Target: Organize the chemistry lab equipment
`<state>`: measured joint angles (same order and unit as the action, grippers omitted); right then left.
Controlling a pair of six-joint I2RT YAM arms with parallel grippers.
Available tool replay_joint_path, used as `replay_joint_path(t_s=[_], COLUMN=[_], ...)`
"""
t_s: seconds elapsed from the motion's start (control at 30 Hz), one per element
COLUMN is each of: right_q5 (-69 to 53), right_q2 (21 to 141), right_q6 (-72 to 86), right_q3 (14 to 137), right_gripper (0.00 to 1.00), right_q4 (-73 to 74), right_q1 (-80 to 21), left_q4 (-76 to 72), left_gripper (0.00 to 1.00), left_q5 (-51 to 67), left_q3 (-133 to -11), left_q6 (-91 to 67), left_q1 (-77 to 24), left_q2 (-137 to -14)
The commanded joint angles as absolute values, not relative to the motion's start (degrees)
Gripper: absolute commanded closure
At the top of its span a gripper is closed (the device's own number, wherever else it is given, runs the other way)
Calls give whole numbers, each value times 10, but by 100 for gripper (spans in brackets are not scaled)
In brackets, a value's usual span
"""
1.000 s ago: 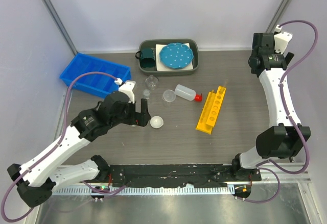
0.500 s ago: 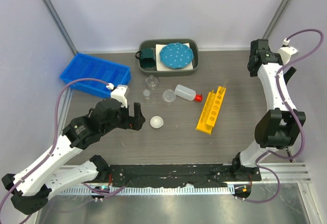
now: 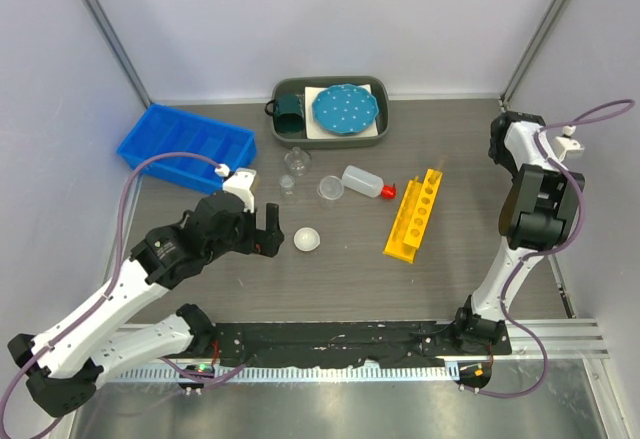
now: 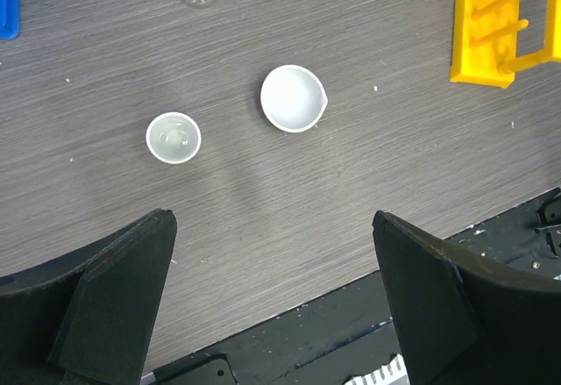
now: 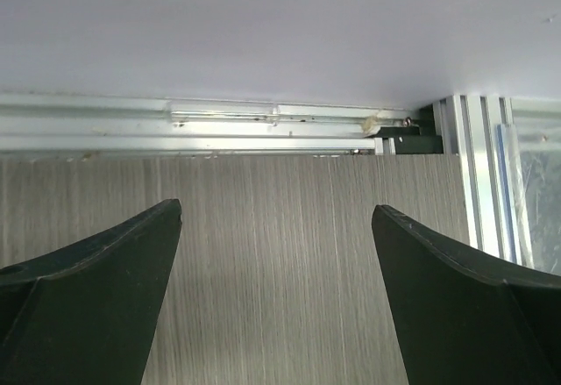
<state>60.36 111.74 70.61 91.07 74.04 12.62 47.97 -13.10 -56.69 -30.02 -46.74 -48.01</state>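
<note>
My left gripper [image 3: 266,231] is open and empty, hovering above the table just left of a white spouted dish [image 3: 307,239]. In the left wrist view this gripper [image 4: 273,288] stands wide open above bare table, nearer than that dish [image 4: 294,98] and a smaller round dish [image 4: 173,138]. The squeeze bottle with red nozzle [image 3: 364,181], beaker [image 3: 330,189], small clear flask [image 3: 296,161] and a small clear glass piece [image 3: 287,185] stand behind. The yellow rack [image 3: 415,214] lies to the right. My right gripper [image 5: 276,253] is open and empty, facing the right wall.
A blue compartment bin [image 3: 185,146] sits at the back left. A grey tray [image 3: 382,127] at the back holds the teal mug [image 3: 290,109] and the blue dotted plate [image 3: 345,107]. The right arm [image 3: 535,204] is folded up by the right wall.
The left gripper drew back a little to the left, uncovering the table beside the white dish. The right arm folded down towards the right wall, its wrist dropping lower.
</note>
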Motion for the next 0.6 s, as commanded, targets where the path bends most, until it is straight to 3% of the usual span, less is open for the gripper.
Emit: replay_joint_path(t_s=[0.0, 0.2, 0.57], right_q5=[634, 578, 462], right_q2=[1114, 1106, 1043], right_q6=[799, 750, 538], right_q3=[913, 865, 708], right_gripper=[5, 6, 6], right_q4=[777, 687, 383], right_q1=[141, 171, 227], left_q4=[477, 473, 468], left_gripper=[0, 0, 0], left_q5=[-148, -144, -142], left_q3=[-573, -576, -572], left_q6=[-287, -285, -279], left_q1=[-466, -466, -466], left_q2=[-488, -503, -513])
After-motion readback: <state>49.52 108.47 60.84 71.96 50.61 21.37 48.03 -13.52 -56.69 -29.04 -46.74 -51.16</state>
